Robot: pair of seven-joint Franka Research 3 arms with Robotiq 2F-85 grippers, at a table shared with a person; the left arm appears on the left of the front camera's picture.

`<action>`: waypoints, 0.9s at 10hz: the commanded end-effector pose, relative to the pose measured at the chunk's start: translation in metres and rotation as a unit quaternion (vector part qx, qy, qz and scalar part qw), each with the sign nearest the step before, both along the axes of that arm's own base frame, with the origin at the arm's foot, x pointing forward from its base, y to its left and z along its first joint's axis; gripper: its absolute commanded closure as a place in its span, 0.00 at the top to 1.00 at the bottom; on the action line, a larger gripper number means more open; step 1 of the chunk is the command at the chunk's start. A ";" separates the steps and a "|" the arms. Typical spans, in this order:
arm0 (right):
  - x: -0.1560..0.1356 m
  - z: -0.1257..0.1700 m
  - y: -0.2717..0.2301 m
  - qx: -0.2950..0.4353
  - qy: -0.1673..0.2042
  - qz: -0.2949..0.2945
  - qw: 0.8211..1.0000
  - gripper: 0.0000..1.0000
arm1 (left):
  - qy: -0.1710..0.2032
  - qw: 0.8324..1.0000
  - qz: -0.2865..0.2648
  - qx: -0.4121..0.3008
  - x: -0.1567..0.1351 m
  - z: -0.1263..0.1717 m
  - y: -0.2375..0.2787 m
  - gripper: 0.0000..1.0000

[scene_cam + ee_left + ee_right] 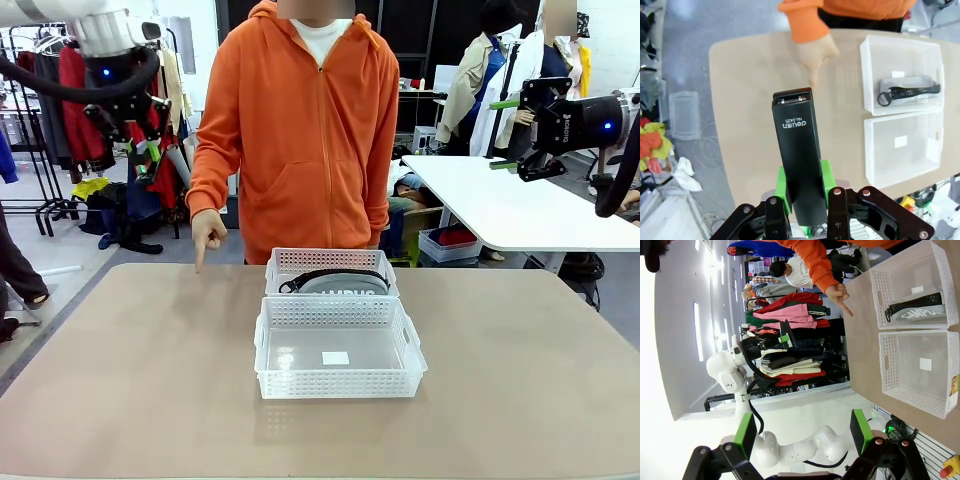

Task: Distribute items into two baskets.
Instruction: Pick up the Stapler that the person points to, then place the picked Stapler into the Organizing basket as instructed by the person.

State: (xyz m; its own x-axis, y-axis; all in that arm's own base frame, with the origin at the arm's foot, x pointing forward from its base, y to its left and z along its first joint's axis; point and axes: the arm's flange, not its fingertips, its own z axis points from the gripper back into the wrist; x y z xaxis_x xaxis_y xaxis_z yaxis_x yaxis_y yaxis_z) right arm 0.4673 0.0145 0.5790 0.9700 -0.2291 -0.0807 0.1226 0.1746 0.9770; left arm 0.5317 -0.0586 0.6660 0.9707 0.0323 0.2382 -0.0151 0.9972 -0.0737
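Our left gripper [804, 182], raised at the far left, is clamped on the stapler [799, 150], whose long axis runs out along the fingers. The empty near basket [340, 385] lies below to its right, and the pouch [345, 284] sits in the far basket [330, 259]. Our right gripper [802, 432] hangs with jaws apart.

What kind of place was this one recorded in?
Likely a robot test lab in an open workroom: a tan work table, hanging garments on racks behind it, and another white table farther back.

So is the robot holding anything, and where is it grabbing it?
Yes. The left gripper pinches the black stapler by one end between its green pads, the rest sticking out. The right gripper is open and holds nothing.
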 end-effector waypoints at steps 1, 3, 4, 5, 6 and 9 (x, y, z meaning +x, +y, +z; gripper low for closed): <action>-0.002 0.003 0.001 0.004 0.003 -0.007 1.000 1.00 | -0.007 1.000 -0.018 -0.013 0.002 0.009 -0.004 0.00; -0.002 0.003 0.001 0.004 0.003 -0.007 1.000 1.00 | -0.017 0.999 -0.026 -0.020 0.002 0.014 -0.006 0.00; -0.002 0.003 0.001 0.004 0.003 -0.007 1.000 1.00 | -0.009 1.000 -0.008 -0.004 0.001 0.009 -0.007 0.00; -0.002 0.003 0.001 0.004 0.003 -0.007 1.000 1.00 | -0.009 1.000 -0.008 -0.004 0.001 0.009 -0.007 0.00; -0.002 0.003 0.001 0.004 0.003 -0.007 1.000 1.00 | -0.009 1.000 -0.008 -0.004 0.001 0.009 -0.007 0.00; -0.002 0.003 0.001 0.004 0.003 -0.007 1.000 1.00 | -0.009 1.000 -0.008 -0.004 0.001 0.009 -0.007 0.00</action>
